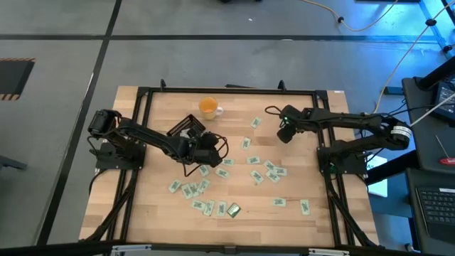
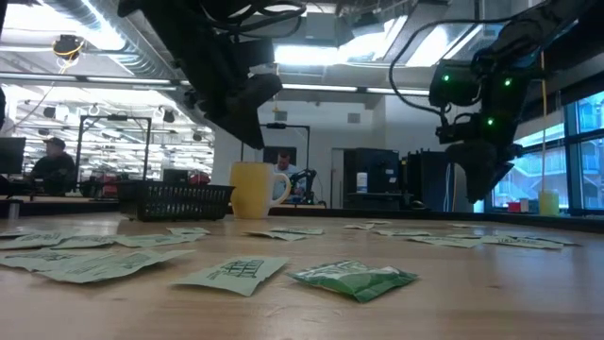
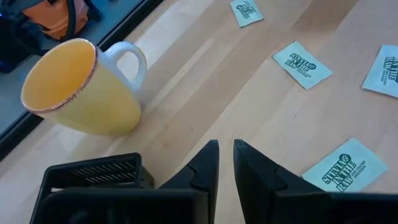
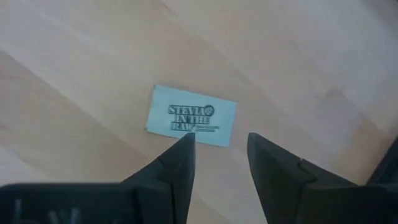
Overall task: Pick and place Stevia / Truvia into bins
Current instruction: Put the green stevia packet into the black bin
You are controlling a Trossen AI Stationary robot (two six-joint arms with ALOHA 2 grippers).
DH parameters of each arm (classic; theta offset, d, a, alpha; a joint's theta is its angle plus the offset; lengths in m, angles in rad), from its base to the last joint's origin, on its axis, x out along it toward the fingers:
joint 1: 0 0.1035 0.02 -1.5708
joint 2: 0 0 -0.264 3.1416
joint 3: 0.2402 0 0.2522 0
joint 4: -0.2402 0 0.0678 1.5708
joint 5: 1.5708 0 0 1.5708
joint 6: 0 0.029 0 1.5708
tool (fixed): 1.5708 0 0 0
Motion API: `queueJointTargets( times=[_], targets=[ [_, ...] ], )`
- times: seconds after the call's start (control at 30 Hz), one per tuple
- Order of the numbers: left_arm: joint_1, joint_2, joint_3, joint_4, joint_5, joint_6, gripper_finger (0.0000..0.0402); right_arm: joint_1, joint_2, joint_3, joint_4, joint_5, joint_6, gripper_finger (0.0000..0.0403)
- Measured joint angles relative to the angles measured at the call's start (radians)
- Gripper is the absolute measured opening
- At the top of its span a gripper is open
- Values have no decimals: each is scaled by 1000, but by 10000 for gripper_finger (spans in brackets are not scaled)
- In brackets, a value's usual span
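Pale green sachet (image 4: 191,116) lies flat on the surface (image 4: 298,56), long axis crossing the right tool's (image 4: 219,155) released fingers. Left tool (image 3: 225,163) clenched, empty, beside the tray (image 3: 93,174).

sachets (image 1: 257,176): pale green-white, dark print | tray (image 1: 186,127): black | cup (image 1: 208,107): orange-yellow

Tray (image 1: 186,128) just beside cup (image 1: 208,107) — sachets (image 1: 263,171) scattered across table (image 1: 156,206), right of tray.

One camera looks straight down on the whole table (image 1: 284,213), another sits level at its top, both wrist cameras hang close above it; three views share the yellow cup (image 1: 207,107).
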Motion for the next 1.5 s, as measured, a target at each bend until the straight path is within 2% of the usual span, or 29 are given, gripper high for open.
queueJointTargets(
  times=[0.3,0.5,0.63,0.97,1.13,1.3,1.5],
  targets=[
    [0,0,0,-2,-1,0,41,-43,160,0,95,-1,-52,149],
    [0,0,0,-2,-1,0,40,-70,227,5,103,-45,-51,149],
    [0,0,0,-2,-2,0,38,-73,227,4,102,-54,-46,133],
    [0,0,0,-2,-2,0,38,-73,225,2,105,-91,-24,49],
    [0,0,0,-2,0,0,36,-73,225,1,105,-91,-23,23],
    [0,1,0,-2,24,0,40,-73,226,1,105,-99,-24,20],
    [0,1,0,-2,24,0,37,-74,226,1,105,-127,-50,44]
  ],
)
